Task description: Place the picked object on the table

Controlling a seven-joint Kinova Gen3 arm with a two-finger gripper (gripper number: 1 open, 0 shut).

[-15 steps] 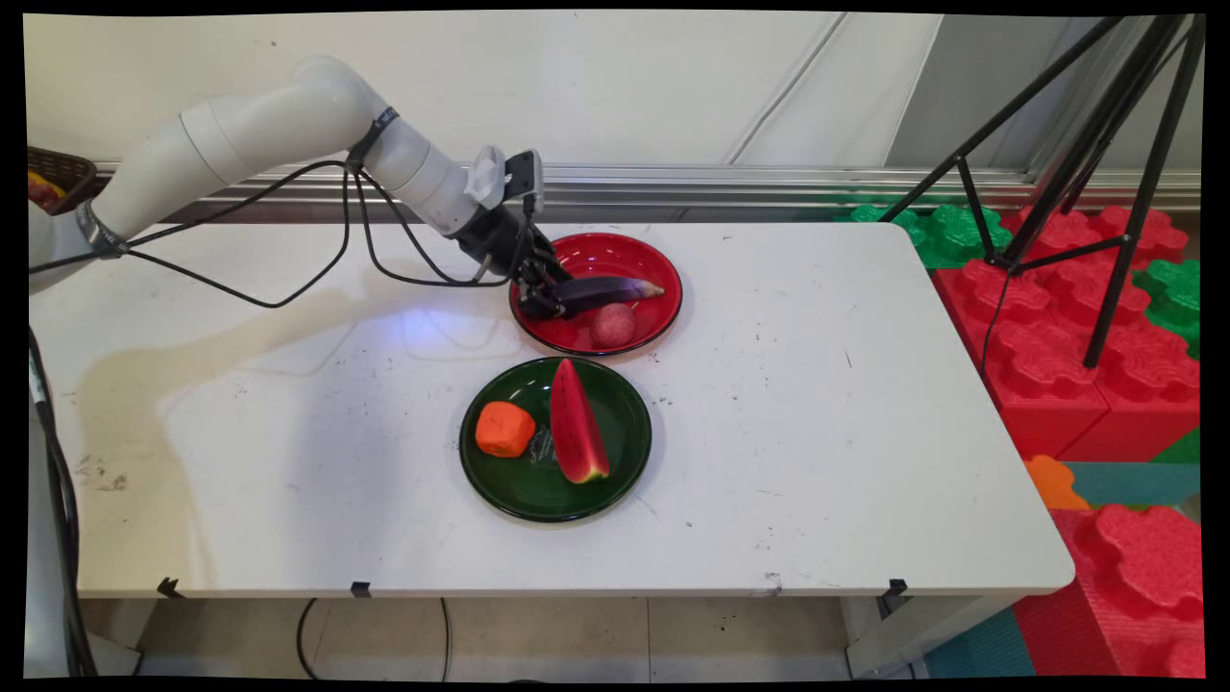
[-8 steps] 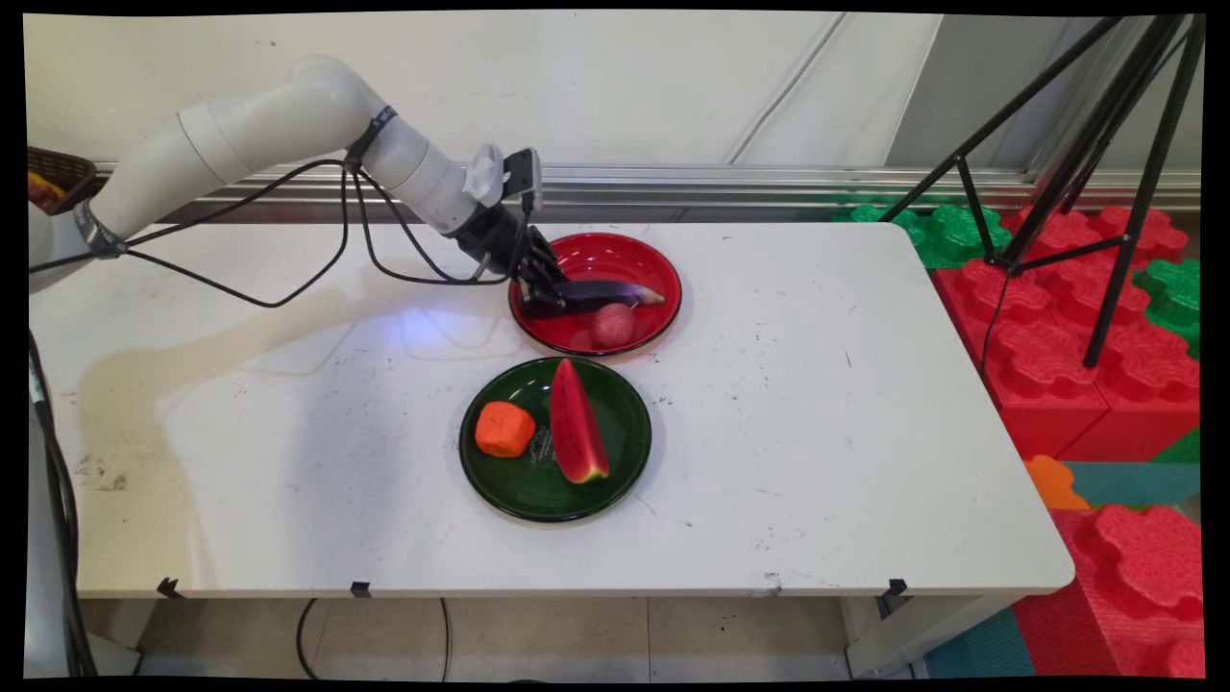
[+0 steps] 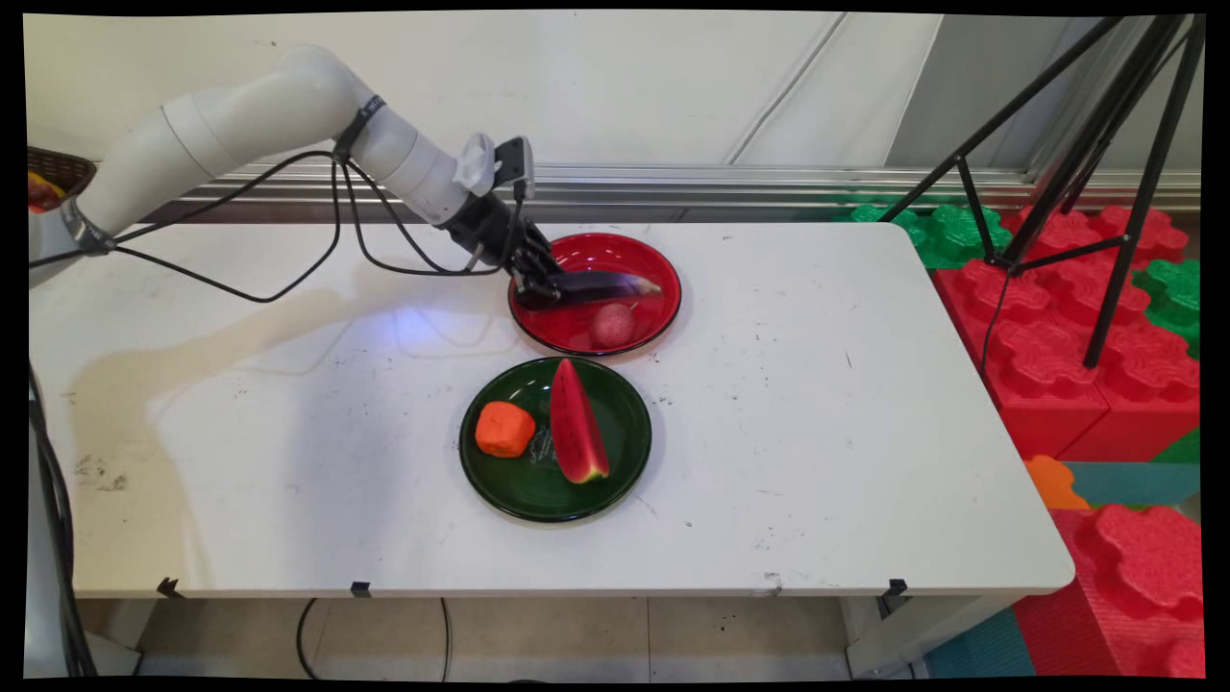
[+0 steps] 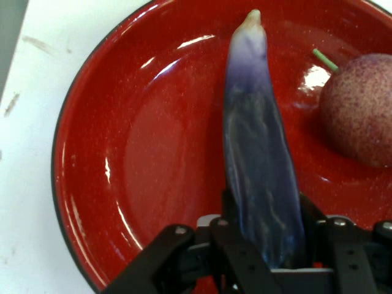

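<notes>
While clamping the eggplant (image 4: 260, 177) by its thick end, the hand (image 4: 263, 257) is holding it low in the red plate (image 4: 122, 184), beside the speckled fruit (image 4: 361, 116).

The far plate (image 3: 663, 274) holds an eggplant (image 3: 605, 284) behind a round fruit (image 3: 612, 325); the near plate (image 3: 625, 461) lies before it.

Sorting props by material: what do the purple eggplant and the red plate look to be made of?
Eggplant: probably moulded plastic or rubber, with a waxy, streaky sheen. Red plate: hard and glossy, likely melamine or lacquered plastic, showing sharp light reflections and a dark rim.
</notes>
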